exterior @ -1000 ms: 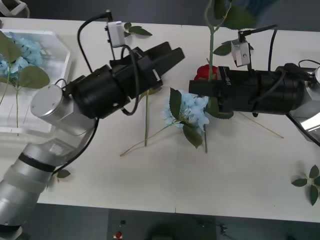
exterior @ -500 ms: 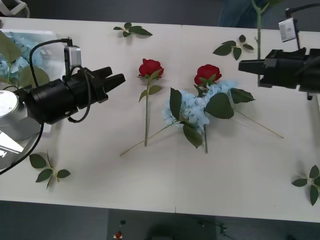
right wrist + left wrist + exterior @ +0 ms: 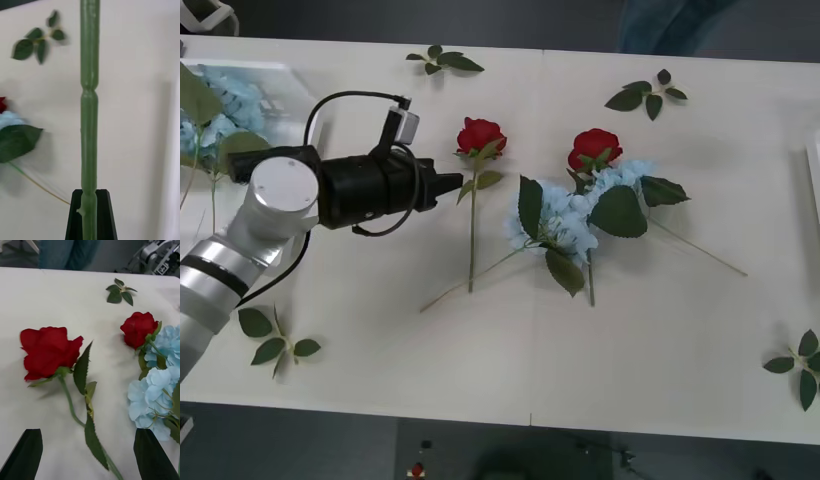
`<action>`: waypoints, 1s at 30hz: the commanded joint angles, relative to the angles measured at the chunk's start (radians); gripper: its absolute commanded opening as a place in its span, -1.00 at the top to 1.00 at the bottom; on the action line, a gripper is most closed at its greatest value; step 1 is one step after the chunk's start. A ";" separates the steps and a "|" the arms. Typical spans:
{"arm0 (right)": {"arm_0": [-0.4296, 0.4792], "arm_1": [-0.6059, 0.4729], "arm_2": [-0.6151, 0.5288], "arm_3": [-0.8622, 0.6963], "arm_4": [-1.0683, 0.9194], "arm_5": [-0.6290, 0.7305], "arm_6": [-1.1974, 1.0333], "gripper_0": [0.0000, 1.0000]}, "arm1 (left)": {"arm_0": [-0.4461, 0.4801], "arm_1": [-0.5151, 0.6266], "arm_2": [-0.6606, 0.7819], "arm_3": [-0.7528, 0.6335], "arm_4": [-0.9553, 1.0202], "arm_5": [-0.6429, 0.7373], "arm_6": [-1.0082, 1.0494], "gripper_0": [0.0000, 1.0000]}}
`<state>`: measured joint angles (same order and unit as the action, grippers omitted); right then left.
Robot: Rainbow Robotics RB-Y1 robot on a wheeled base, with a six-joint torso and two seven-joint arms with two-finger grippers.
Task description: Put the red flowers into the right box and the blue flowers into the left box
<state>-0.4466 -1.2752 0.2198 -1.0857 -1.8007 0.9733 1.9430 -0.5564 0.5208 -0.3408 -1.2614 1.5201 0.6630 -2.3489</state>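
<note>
The left box [image 3: 275,70] sat at the counter's [image 3: 660,330] far left with blue flowers inside. The left hand [image 3: 452,184] hovered partly open and empty just left of a red rose [image 3: 480,135]. A second rose [image 3: 595,147] touched the blue flowers [image 3: 565,222]. The right hand [image 3: 91,215] was clamped on a green stem [image 3: 89,112].

Two deep-red roses [image 3: 481,133] are lying on a white table [image 3: 660,330], their thin stems green, with pale-blue hydrangea clusters [image 3: 565,215] and dark-green leaves at their four o'clock. The black-fingered left gripper [image 3: 450,184], silver at its joint, is showing at nine o'clock; the black right gripper [image 3: 89,210] is framing a green stem [image 3: 89,112].
</note>
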 commanded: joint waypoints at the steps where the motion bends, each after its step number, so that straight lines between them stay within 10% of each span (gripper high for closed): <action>1: -0.021 -0.067 -0.007 0.086 0.119 -0.004 -0.064 1.00 | -0.077 -0.031 0.008 0.022 -0.098 0.067 0.172 -0.41; 26: 0.071 -0.119 -0.007 0.164 0.420 -0.056 -0.039 0.97 | -0.211 -0.171 0.009 0.023 -0.787 0.356 0.778 -0.40; 27: 0.071 -0.118 -0.007 0.164 0.420 -0.059 -0.038 0.60 | -0.212 -0.186 0.008 0.023 -0.816 0.354 0.798 -0.41; 28: 0.071 -0.116 -0.007 0.164 0.420 -0.065 -0.038 -0.28 | -0.214 -0.203 0.008 0.023 -0.847 0.356 0.818 -0.41; 30: 0.071 -0.113 -0.007 0.164 0.419 -0.070 -0.039 -1.00 | -0.214 -0.223 0.008 0.023 -0.888 0.356 0.844 -0.41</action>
<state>-0.3694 -1.3519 0.2198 -0.9163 -1.3872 0.9235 1.9060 -0.7306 0.3269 -0.3409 -1.2239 0.6711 1.0152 -1.5743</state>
